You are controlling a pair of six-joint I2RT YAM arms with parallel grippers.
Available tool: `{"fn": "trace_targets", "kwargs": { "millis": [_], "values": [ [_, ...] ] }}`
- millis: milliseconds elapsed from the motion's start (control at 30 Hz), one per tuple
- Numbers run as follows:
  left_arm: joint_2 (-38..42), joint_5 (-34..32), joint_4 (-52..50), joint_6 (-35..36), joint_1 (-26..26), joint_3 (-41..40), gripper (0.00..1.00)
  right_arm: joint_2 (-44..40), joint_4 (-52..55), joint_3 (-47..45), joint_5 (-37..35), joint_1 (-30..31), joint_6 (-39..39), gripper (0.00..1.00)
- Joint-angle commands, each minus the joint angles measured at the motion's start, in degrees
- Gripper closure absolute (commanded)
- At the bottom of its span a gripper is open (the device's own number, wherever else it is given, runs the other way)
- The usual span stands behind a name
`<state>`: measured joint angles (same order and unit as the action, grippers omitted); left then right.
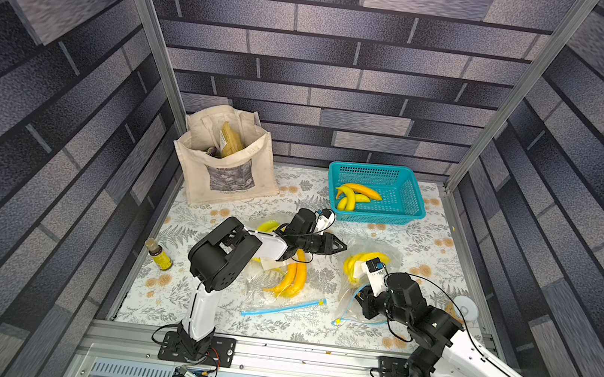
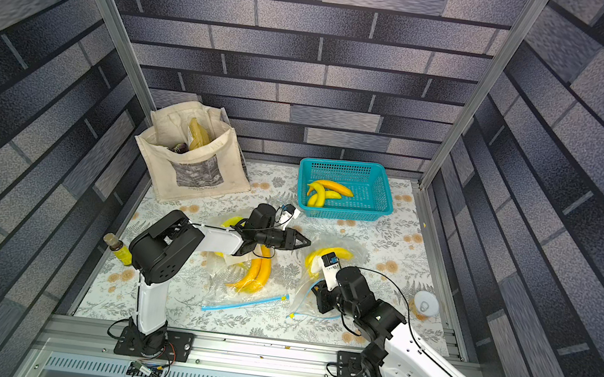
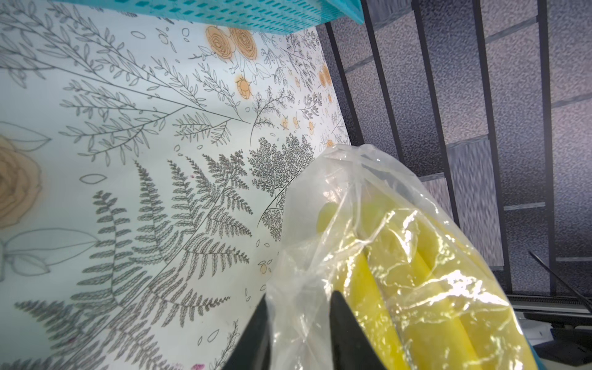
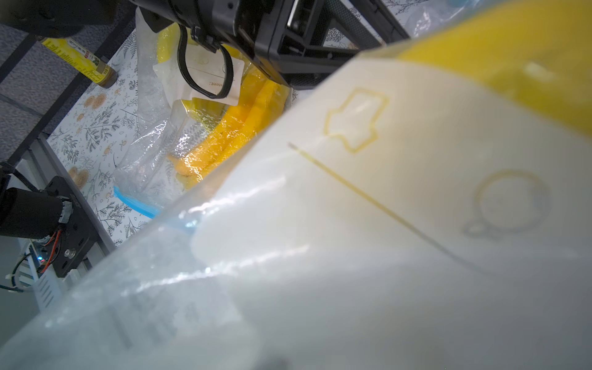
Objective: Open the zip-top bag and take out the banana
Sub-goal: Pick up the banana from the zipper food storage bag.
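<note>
the clear plastic zip-top bag (image 1: 394, 250) with the yellow bananas (image 1: 351, 266) inside it lies on the right half of the floral-covered desk (image 1: 422, 247), just in front of the teal plastic mesh basket (image 1: 410, 187). the left tool (image 1: 342, 246) reaches across from the left to the bag's edge. in the left wrist view its black fingers (image 3: 256, 333) stand close together with a fold of the bag's film between them, so it is pinching the bag. the right tool (image 1: 364, 303) sits at the bag's near end, where the blue zip strip (image 1: 346, 308) bends around it. its fingers are hidden by the film, so i cannot tell whether it is closed.

a second clear zip-top bag (image 1: 267, 295) holding orange-yellow bananas (image 1: 295, 278) lies partly under the left arm. loose bananas (image 1: 356, 196) lie in the basket. a cream canvas tote bag (image 1: 227, 176) stands at the back left, and a small yellow-labelled bottle (image 1: 161, 256) stands upright near the desk's left edge.
</note>
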<state>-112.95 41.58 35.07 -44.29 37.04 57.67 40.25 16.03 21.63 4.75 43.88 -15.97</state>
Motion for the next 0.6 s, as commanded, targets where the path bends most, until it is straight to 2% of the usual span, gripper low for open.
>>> {"fn": "trace_targets", "kwargs": {
  "millis": [0,33,200,267,400,567],
  "values": [
    [0.8,-0.4,3.4,-0.7,-0.7,-0.5,0.93,1.0,-2.2,2.0,0.1,0.2,0.3,0.91],
    [1.2,-0.6,3.3,-0.5,-0.8,-0.3,0.99,1.4,-2.1,2.0,0.5,0.2,0.2,0.91],
    [3.2,-3.4,-2.4,3.4,-1.4,1.6,1.00,3.2,-1.1,2.7,3.3,0.2,-1.2,0.91],
    [4.3,-7.5,-9.5,7.8,-1.3,2.9,1.00,3.1,-0.2,3.3,4.5,0.1,-2.0,0.91],
    [6.3,-15.9,-17.5,13.8,-1.0,3.5,1.00,2.3,2.0,5.0,7.6,0.2,-3.7,0.91],
    [9.3,-30.4,-22.9,15.6,-1.2,2.9,1.00,4.0,5.8,6.6,15.8,0.2,-4.5,0.93]
  ]
}}
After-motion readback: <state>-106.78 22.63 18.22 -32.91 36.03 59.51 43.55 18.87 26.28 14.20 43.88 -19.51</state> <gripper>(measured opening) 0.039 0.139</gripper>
